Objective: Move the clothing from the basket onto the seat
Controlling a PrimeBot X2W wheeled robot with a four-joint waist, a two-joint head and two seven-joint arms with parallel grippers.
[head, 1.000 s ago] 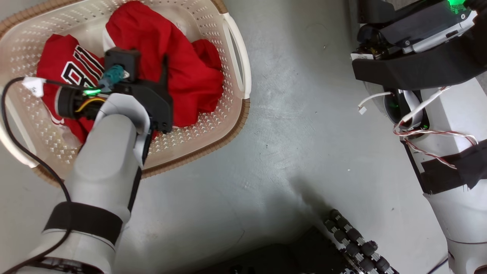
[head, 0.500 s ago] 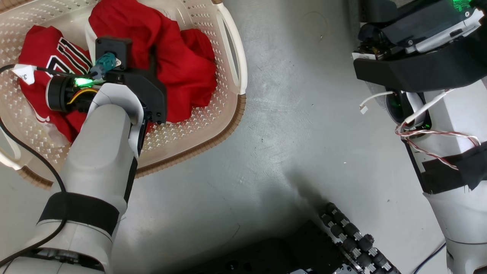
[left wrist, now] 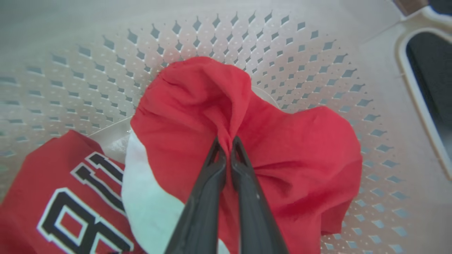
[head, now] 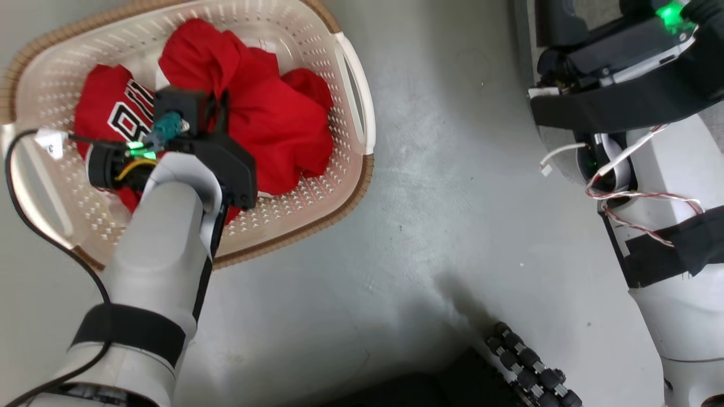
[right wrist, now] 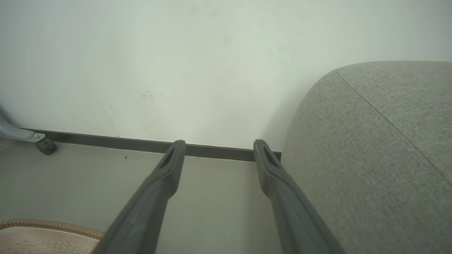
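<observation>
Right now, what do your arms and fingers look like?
The left arm has a pale grey shell with a black band, a black cable bearing a white tag, and a green light. The right arm is pale too, with black tape and loose red-and-white wires. Both end in long dark tapered fingers.

Floor (head: 452,169) is smooth grey with pale scuffed patches. We see the basket (head: 317,192) sitting straight on it, upper left in the head view. Our black base (head: 529,362), with its row of small rollers, is at the bottom edge, well apart from the basket. In the right wrist view the floor runs to a dark skirting strip (right wrist: 106,141) under a pale wall (right wrist: 212,53). The seat (right wrist: 370,158) stands on the floor at right. A small black caster (right wrist: 46,145) rests far left, just beside the skirting.
</observation>
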